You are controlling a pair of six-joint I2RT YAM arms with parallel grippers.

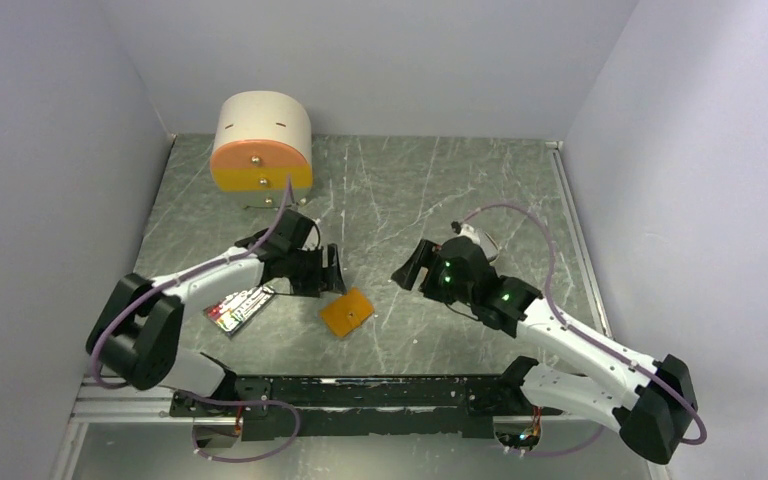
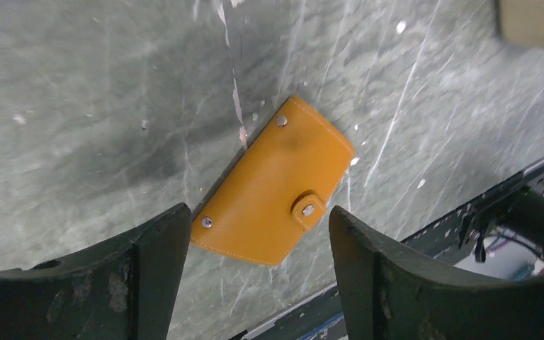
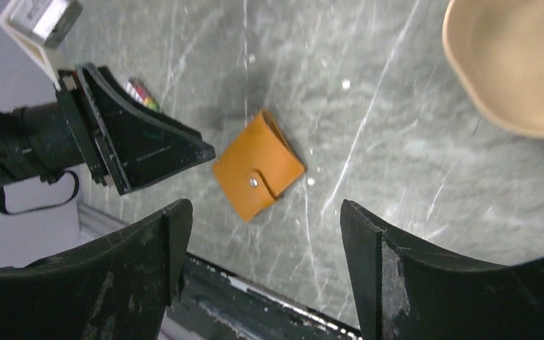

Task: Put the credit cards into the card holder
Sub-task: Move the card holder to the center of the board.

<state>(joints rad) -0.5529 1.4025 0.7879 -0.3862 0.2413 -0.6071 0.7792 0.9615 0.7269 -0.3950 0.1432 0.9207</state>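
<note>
1. Card holder (image 1: 347,312) lies flat on the surface (image 1: 410,190) near the front rail, between the two arms. It is folded shut with its snap tab (image 2: 307,210) fastened, and nothing touches it.
2. Credit cards (image 1: 239,308) sit in a small stack to its left, apart from it and beside the left arm. I cannot tell how many there are.
3. Left end effector (image 1: 328,272) hovers just behind and left of the holder, fingers spread and empty. Right end effector (image 1: 412,268) hovers to the holder's right, also spread and holding nothing.
4. The step in hand, as I judge it, is opening the holder, since no card can go in while the tab is snapped.
5. To do it well, one end effector should pin the body flat near the edge with the two rivets. The other should catch the tab's free lip and peel it upward. A sideways pull would likely slide the whole holder across the smooth top.
6. Come in low and square to the tab. It is small, and a skewed pinch could grab the flap beneath as well.
7. Hold the pin until the flap is folded fully back, because the cover may spring shut.
8. Keep clear of the tan tray (image 3: 517,64) and the drawer box (image 1: 260,140).
</note>
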